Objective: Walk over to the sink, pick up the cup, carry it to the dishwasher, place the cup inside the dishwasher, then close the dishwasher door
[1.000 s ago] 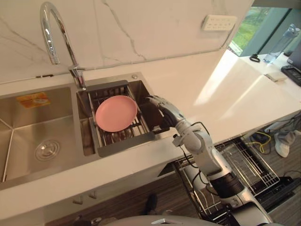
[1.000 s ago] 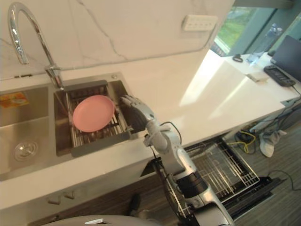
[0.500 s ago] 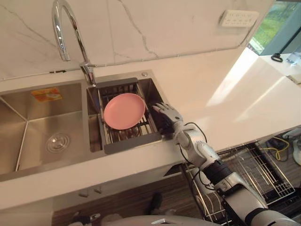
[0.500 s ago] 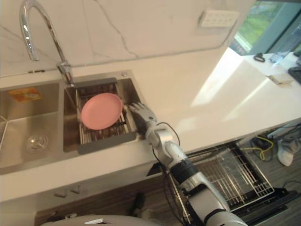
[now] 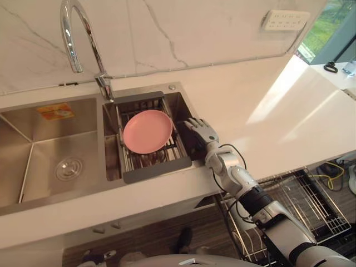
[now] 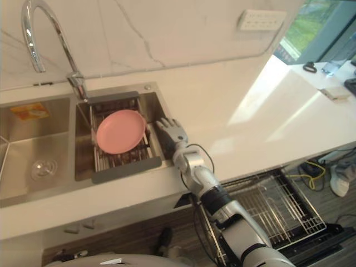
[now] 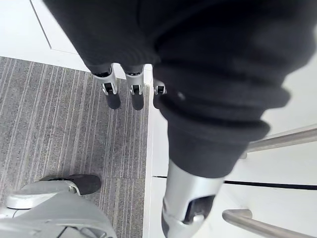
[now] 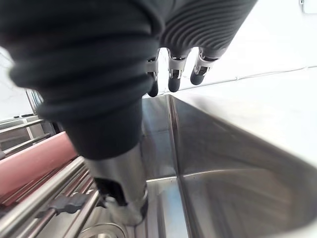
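Observation:
My right hand (image 5: 201, 132) hovers open, fingers straight, over the right side of the small sink compartment (image 5: 182, 105), just right of the drain rack (image 5: 153, 167). A pink plate (image 5: 147, 130) leans in that rack. In the right wrist view the hand's straight fingers (image 8: 171, 82) point along the steel sink wall (image 8: 223, 163), with the plate's edge (image 8: 29, 158) beside them and nothing held. A round rim (image 8: 99, 231) shows low in the rack; I cannot tell whether it is the cup. My left hand (image 7: 131, 94) hangs open beside a white cabinet front.
A tall chrome faucet (image 5: 78, 39) stands behind the sink, and a larger basin (image 5: 55, 150) lies to the left. White counter (image 5: 267, 111) runs to the right. The dishwasher (image 6: 267, 206) under it stands open with its wire racks pulled out.
The camera swung between one second ago and now. Since half a second ago my right hand has edged slightly toward the wall over the sink's right side. The plate has not moved.

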Controlling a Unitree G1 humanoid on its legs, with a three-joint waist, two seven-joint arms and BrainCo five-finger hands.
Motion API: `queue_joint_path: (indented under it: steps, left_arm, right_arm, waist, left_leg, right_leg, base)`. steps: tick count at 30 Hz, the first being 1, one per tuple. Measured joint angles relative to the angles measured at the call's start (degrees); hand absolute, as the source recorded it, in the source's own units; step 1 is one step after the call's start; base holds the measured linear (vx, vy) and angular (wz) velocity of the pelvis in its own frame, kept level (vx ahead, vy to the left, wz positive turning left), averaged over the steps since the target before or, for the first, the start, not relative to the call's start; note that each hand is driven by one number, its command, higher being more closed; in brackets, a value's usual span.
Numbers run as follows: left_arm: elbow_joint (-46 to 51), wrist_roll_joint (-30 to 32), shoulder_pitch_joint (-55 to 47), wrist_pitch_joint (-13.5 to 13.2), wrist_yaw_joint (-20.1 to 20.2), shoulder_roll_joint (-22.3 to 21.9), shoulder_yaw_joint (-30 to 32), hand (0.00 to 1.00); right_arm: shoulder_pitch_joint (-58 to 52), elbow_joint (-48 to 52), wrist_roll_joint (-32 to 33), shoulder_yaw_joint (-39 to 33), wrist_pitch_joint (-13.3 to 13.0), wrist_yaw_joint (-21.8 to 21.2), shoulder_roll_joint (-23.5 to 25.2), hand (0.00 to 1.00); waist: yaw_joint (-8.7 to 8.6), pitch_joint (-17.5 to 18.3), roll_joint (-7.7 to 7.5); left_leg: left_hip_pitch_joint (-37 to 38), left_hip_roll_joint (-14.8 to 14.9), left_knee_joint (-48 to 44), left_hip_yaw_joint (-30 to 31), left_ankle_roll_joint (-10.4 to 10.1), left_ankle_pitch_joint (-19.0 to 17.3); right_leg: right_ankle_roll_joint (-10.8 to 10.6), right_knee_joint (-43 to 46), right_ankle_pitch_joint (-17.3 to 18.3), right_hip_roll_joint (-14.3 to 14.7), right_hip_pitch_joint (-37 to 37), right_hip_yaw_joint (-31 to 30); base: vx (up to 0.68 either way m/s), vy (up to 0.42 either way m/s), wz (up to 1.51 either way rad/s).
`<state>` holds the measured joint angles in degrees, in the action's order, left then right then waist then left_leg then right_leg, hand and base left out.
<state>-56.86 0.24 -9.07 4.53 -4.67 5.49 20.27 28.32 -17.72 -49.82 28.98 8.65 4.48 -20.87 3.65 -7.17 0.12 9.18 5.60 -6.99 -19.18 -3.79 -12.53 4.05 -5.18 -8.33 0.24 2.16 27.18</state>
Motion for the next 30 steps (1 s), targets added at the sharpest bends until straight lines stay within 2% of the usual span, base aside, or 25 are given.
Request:
queue_joint_path:
  steps: [4, 8, 11, 15, 18, 26, 30]
  left_arm:
    - [-0.06, 0.01, -0.02, -0.03, -0.05, 0.0, 0.03, 0.0]
    - [-0.05, 0.01, 0.0, -0.15, -0.15, 0.02, 0.04, 0.0]
    - [-0.08, 0.01, -0.06, -0.16, -0.5, 0.01, 0.05, 0.0]
    - [-0.12, 0.0, -0.06, -0.23, -1.14, 0.02, 0.04, 0.0]
    - [-0.13, 0.0, -0.08, -0.23, -1.13, 0.01, 0.04, 0.0]
    - [-0.12, -0.02, -0.12, -0.47, -1.13, -0.02, 0.01, 0.0]
    - [-0.1, -0.02, -0.13, -0.77, -1.14, -0.01, 0.01, 0.0]
  right_arm:
    - [0.12, 0.53, 0.27, 0.0, 0.03, 0.83, -0.12, 0.0]
    - [5.58, 1.16, 0.48, 0.25, -0.06, 2.22, -0.05, 0.0]
    - [9.47, 3.51, 0.49, 0.5, -0.09, 2.27, -0.1, 0.0]
    - [10.99, 6.42, 1.21, 4.73, -1.31, 1.66, 0.02, 0.0]
    - [11.06, 7.31, 2.76, 5.77, -2.22, -0.8, 0.06, 0.0]
    - [13.81, 7.03, 3.37, 8.91, -2.48, -7.37, 0.0, 0.0]
    - [14.36, 4.22, 3.31, 9.25, -3.44, -9.59, 0.18, 0.0]
  waist:
    - [0.55, -0.05, -0.1]
    - [1.22, -0.19, -0.33]
    - [1.79, -0.43, -0.91]
    - [2.35, -0.35, -1.96]
    - [2.43, -0.24, -2.5]
    - [2.68, -0.22, -2.55]
    - [2.97, -0.13, -2.81]
  left_leg:
    - [-0.18, 0.01, 0.05, 0.23, 0.21, 0.22]
    - [-0.25, -0.02, 0.07, 0.36, 0.31, 0.32]
    - [-0.43, -0.03, 0.09, 0.57, 0.32, 0.32]
    - [-0.7, -0.13, 0.01, 0.94, 0.54, 0.47]
    - [-1.16, -0.3, 0.0, 1.73, 0.67, 0.63]
    - [-1.26, -0.77, 0.08, 2.09, 0.9, 1.06]
    - [-1.39, -0.98, 0.07, 2.2, 0.99, 1.11]
  right_leg:
    - [0.42, 0.0, -0.47, 0.06, 0.1, 0.33]
    - [0.84, 0.0, -0.8, 0.07, 0.1, 0.38]
    - [0.96, 0.0, -1.28, 0.04, 0.11, 0.4]
    - [0.93, 0.01, -1.46, -0.12, 0.13, 0.59]
    - [0.88, 0.01, -1.49, -0.39, 0.22, 1.24]
    - [0.68, 0.01, -1.75, -0.89, 0.19, 1.55]
    - [0.57, 0.01, -1.97, -1.18, 0.2, 1.65]
  base:
    - [-0.01, -0.012, 0.03]
    - [-0.01, -0.006, 0.0]
    - [-0.02, -0.012, 0.02]
    - [-0.01, -0.002, 0.04]
    - [0.0, 0.005, 0.12]
    - [0.0, 0.003, 0.02]
    - [-0.01, 0.003, 0.02]
